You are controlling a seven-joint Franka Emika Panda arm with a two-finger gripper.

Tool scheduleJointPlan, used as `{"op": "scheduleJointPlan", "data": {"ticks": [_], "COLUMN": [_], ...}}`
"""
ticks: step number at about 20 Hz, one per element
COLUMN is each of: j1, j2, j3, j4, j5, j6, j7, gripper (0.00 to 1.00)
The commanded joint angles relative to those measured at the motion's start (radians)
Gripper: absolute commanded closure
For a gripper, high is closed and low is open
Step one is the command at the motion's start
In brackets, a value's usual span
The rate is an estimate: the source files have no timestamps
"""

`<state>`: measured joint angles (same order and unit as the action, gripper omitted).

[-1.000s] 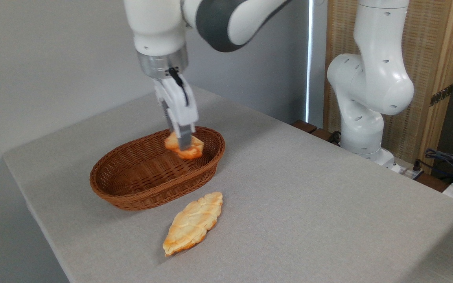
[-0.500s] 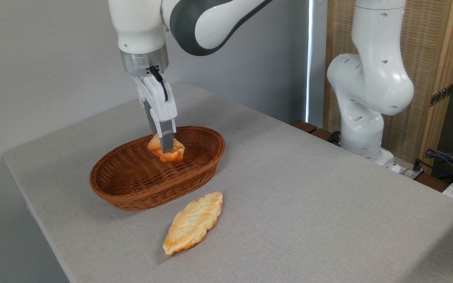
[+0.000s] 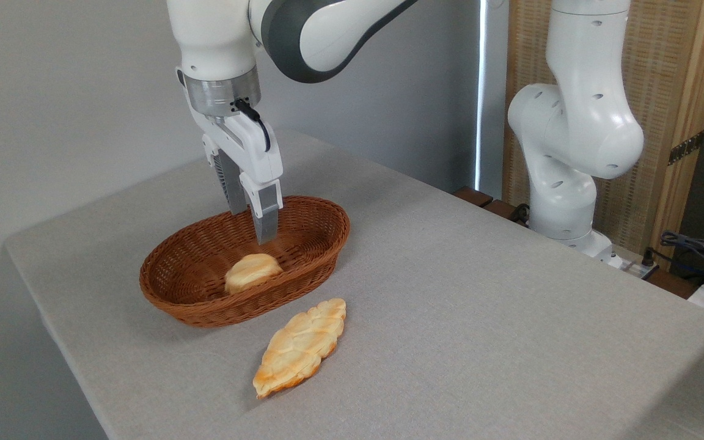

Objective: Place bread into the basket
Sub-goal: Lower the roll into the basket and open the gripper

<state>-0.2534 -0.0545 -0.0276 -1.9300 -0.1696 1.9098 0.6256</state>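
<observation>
Grey tabletop [image 3: 450,293] is carrying everything. I am seeing my pincer [image 3: 251,226] hanging open and empty above the basket [image 3: 303,269]; the bread [image 3: 252,272] is lying inside, probably light and soft, best gripped at its sides.

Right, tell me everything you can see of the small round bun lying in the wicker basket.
The small round golden bun has a pale, smooth domed top and a darker orange lower edge, with a crusty baked look. It lies free on the floor of the oval reddish-brown woven wicker basket, near the middle, its bottom hidden behind the near wall. The open white two-finger gripper hangs above it, not touching. Only the basket touches it.
</observation>
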Motion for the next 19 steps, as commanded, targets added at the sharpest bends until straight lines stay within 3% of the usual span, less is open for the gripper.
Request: {"op": "scheduleJointPlan", "data": {"ticks": [1, 6, 11, 19], "j1": [0.008, 0.045, 0.08, 0.082], "j2": [-0.008, -0.013, -0.013, -0.015], "j3": [0.012, 0.012, 0.012, 0.032], "j4": [0.014, 0.046, 0.074, 0.075], "j5": [0.015, 0.13, 0.139, 0.134], "j6": [-0.003, -0.006, -0.021, -0.009], "j7": [-0.018, -0.037, -0.035, -0.027], "gripper": [0.0, 0.0, 0.0, 0.0]}}
